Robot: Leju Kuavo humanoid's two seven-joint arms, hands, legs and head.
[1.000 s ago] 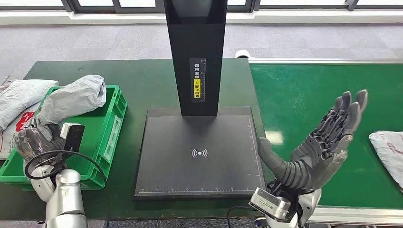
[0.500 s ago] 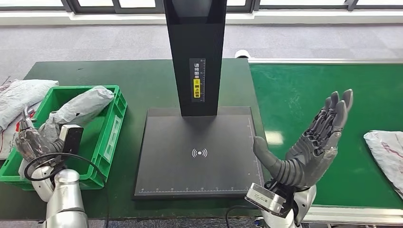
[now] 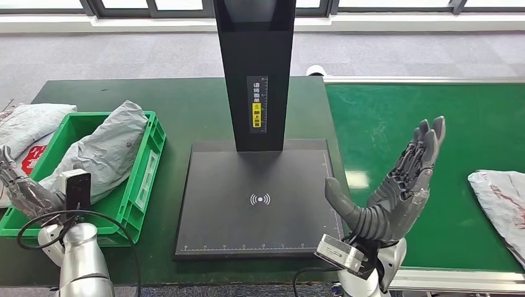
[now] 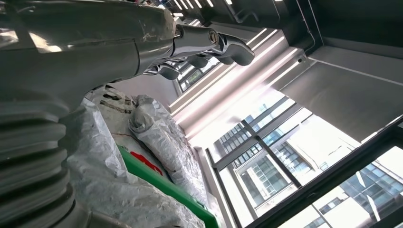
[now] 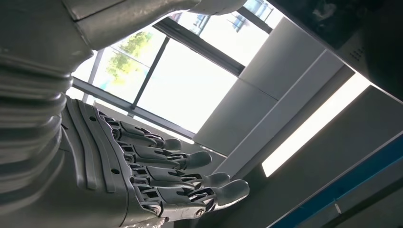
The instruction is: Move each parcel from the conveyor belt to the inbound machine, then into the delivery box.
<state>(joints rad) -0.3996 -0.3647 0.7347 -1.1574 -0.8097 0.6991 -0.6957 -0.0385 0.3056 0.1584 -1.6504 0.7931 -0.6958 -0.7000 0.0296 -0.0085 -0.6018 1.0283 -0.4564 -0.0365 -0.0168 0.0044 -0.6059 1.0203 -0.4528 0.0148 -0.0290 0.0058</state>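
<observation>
A grey plastic parcel (image 3: pixel 105 151) lies slanted in the green delivery box (image 3: pixel 146 175) at the left, one end propped on the far rim. My left hand (image 3: pixel 25 193) is at the box's near left corner, apart from the parcel and holding nothing; its fingers (image 4: pixel 209 40) are stretched out, with the parcel (image 4: pixel 114 190) beside them. My right hand (image 3: pixel 399 182) is raised, palm up and fingers spread, over the seam between the black scanner plate (image 3: pixel 260 223) and the green conveyor belt (image 3: pixel 396 117). A second pale parcel (image 3: pixel 503 204) lies on the belt at the right edge.
The scanner's black column (image 3: pixel 255 74) rises at the back of the plate. Several other bagged parcels (image 3: pixel 28 127) lie on the dark green table (image 3: pixel 186 99) left of the box. A metal rail (image 3: pixel 427 79) edges the belt's far side.
My left hand has let go of the grey parcel, which has dropped into the green box, and the hand has drawn back left. The right hand sank slightly. The belt parcel slid further in.
</observation>
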